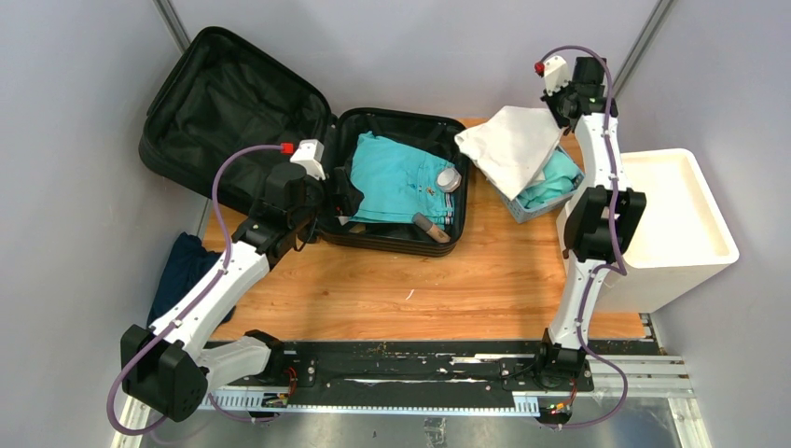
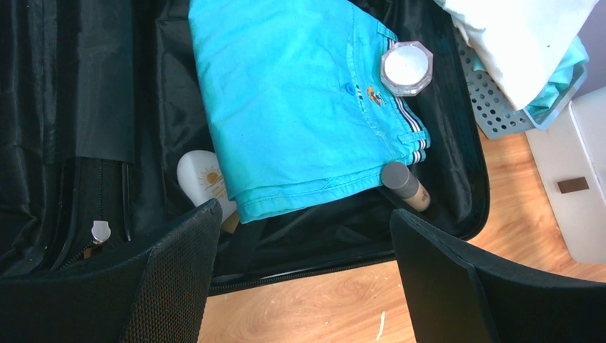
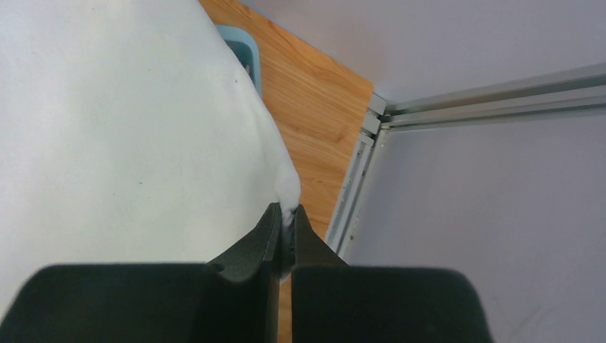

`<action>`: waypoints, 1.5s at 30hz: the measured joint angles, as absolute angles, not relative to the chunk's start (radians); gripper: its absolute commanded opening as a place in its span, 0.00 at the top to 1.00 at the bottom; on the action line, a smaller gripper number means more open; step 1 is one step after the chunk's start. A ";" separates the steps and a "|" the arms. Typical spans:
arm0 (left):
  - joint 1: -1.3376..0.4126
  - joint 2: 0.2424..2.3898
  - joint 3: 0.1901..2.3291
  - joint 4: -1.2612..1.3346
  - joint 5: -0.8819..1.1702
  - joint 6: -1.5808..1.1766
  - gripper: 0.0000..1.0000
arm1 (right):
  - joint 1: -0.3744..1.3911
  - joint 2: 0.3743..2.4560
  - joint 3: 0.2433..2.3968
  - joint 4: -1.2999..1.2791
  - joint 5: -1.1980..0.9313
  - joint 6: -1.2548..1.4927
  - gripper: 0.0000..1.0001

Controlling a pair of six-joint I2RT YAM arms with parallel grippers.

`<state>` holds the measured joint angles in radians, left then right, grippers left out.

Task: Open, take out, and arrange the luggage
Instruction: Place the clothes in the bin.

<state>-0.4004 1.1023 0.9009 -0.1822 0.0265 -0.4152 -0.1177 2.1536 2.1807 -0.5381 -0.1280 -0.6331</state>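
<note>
At the far left a dark blue cloth (image 1: pixel 183 271) lies limp on the wooden table (image 1: pixel 466 285), whose planks show a warm, streaky grain.

The luggage (image 1: pixel 224 103) lies open on the back left of the table. Its lid is tipped up against the wall, showing crinkled black fabric lining, and its hard black base lies flat on the wood with rounded corners. A silver zip pull (image 2: pixel 100 230) glints on the lining near my left pincer (image 2: pixel 304 221). That pincer hovers over the near rim of the base, its two broad, matte black fingers (image 2: pixel 179 279) spread wide with nothing between them.

Inside the base sits a folded turquoise garment (image 2: pixel 286 107) of soft woven cotton, with a button, striped trim at one edge and a small orange embroidered emblem. A smooth white bottle (image 2: pixel 202 179) printed with an orange sun peeks out from under its left corner. A faceted clear jar (image 2: pixel 406 68) with a white top rests on the garment. A tan tube (image 2: pixel 407 186) with a grey round cap lies just beside the fold.

Further right stands a light-blue mesh basket (image 1: pixel 539 207) holding more turquoise fabric. Above it drapes a white cloth (image 3: pixel 107 128), plain and slightly speckled. My right pincer (image 3: pixel 284 223) is pressed together on a corner of it. Rightmost stands a boxy white plastic unit (image 1: pixel 686 224).
</note>
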 measured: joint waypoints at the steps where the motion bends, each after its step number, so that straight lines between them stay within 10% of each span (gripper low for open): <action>1: -0.400 1.102 0.901 -0.182 0.027 -0.415 0.09 | -0.118 2.154 2.178 -0.534 -0.114 -0.647 1.00; 31: -0.400 1.105 0.901 -0.180 0.046 -0.415 0.09 | -0.147 2.065 2.017 -0.472 0.036 -0.749 0.99; 38: -0.400 1.105 0.901 -0.180 0.054 -0.415 0.09 | -0.151 2.065 2.002 -0.474 0.019 -0.725 0.41; 45: -0.400 1.114 0.925 -0.192 0.063 -0.414 0.09 | -0.152 2.065 2.069 -0.548 -0.097 -0.664 0.25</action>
<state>-0.4004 1.1137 0.9253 -0.1921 0.0631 -0.4145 -0.1520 2.0647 2.0686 -0.5484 -0.0975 -0.6643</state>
